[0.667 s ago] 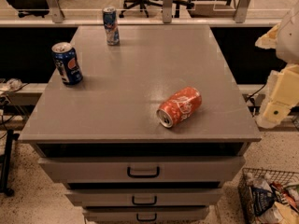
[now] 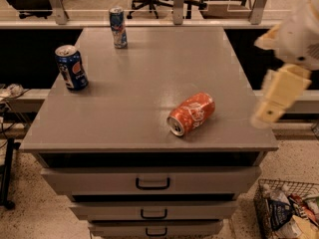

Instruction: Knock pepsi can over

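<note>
The pepsi can (image 2: 71, 67) is dark blue with a round red-white-blue logo and a silver top. It stands upright near the left edge of the grey cabinet top (image 2: 149, 73). My gripper (image 2: 265, 114) hangs off the right edge of the cabinet, cream-coloured and pointing down-left, far from the pepsi can and apart from every can.
A slim light-blue can (image 2: 118, 28) stands upright at the back. An orange-red can (image 2: 191, 113) lies on its side near the front right. Drawers (image 2: 152, 182) sit below the top. A wire basket (image 2: 288, 209) of packets stands on the floor at the right.
My gripper has moved a little to the left, closer to the cabinet's right edge. The three cans have not moved.
</note>
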Action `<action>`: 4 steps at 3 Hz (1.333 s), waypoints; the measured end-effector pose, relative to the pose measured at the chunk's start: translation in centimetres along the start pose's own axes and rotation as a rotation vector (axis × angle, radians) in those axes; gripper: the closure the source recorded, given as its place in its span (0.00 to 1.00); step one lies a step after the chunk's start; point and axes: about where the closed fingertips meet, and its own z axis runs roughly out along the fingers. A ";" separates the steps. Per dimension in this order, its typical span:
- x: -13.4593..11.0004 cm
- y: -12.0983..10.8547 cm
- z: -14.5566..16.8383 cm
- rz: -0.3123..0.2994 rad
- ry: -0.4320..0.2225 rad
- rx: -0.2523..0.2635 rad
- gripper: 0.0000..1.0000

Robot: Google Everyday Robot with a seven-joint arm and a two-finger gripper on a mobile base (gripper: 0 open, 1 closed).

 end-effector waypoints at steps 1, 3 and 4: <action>-9.9 -1.9 3.6 -0.024 -0.239 -0.027 0.00; -21.4 -2.6 5.9 -0.034 -0.491 -0.023 0.00; -21.0 -2.8 5.9 -0.023 -0.508 -0.032 0.00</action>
